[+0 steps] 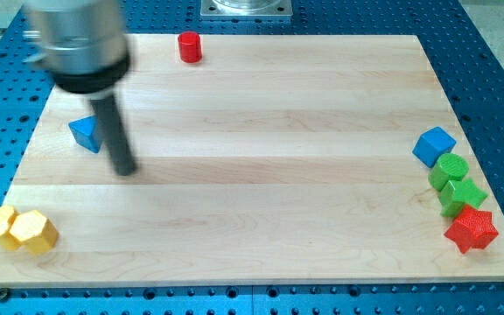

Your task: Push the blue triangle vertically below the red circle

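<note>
The blue triangle lies on the wooden board at the view's left. The red circle, a short red cylinder, stands near the board's top edge, up and to the right of the triangle. My tip moves across the board just right of and slightly below the blue triangle, a small gap away from it. The dark rod rises from the tip to the arm's grey and black body at the view's top left, which hides part of the board's top left corner.
Two yellow blocks sit at the bottom left corner. At the right edge a blue cube, two green blocks and a red star-shaped block stand in a column. Blue perforated table surrounds the board.
</note>
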Action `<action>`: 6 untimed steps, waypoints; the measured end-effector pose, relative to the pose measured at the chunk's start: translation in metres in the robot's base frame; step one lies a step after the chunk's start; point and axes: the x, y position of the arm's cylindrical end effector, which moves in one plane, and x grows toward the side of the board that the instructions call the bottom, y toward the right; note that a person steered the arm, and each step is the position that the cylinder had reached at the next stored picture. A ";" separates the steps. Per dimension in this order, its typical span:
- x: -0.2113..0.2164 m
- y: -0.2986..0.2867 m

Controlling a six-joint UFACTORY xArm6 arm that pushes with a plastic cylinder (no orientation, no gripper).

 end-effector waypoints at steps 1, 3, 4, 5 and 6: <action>-0.023 -0.084; -0.082 0.127; -0.098 0.061; -0.117 0.040; -0.137 0.137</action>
